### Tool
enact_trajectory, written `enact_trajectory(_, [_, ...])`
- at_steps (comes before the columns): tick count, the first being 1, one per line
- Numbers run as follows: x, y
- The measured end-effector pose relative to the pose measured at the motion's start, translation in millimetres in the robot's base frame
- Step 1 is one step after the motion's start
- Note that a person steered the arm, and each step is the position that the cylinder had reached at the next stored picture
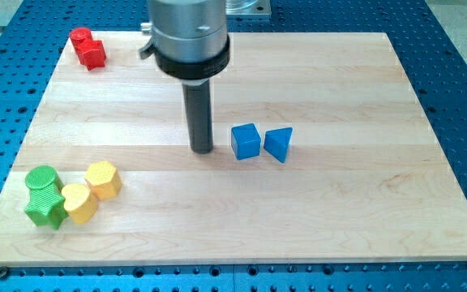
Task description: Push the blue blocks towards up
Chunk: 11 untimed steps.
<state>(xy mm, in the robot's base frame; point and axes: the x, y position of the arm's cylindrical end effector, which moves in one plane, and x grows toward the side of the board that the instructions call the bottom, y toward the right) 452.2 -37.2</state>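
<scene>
1. End effector: my tip [203,151] is the lower end of a straight dark rod, resting on the counter [339,211] near its middle. It has no jaws, so it neither opens nor closes and holds nothing; it touches no block.

2. Nearest task object: the blue cube [246,141] lies just beside my tip, at about 3 o'clock from it, with a narrow strip of bare wood between them.

3. Second task object: the blue triangular block [279,143] sits at 3 o'clock of the cube, close to it; whether the two touch cannot be told.

4. Orientation: the cube is turned slightly, one flat face looking roughly toward 6 o'clock, and has no evident long axis. The triangular block shows a pale slanted face toward the view's right and tapers to a point at roughly 5 o'clock; its longer dimension appears to run from 12 to 6 o'clock. The pair forms a short row along the 9-to-3 line.

5. Progress: both blue blocks lie about mid-counter, well apart from the top edge at 12 o'clock. Judged from this position, the push upward is not yet accomplished; my tip stands beside the row, not below it at 6 o'clock, where an upward push would begin.

6. Other objects: two red blocks [87,47] at the 10 o'clock corner; a green cylinder [42,178], a green star-like block [45,207] and two yellow blocks [102,179] at 8 o'clock.
</scene>
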Motion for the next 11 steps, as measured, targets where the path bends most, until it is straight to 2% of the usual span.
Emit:
enact_trajectory(1, [-32, 8])
enact_trajectory(3, [3, 68])
enact_trajectory(5, [0, 62])
enact_trajectory(6, [2, 27])
enact_trajectory(7, [40, 24])
enact_trajectory(8, [58, 51])
enact_trajectory(9, [42, 89])
enact_trajectory(11, [11, 117])
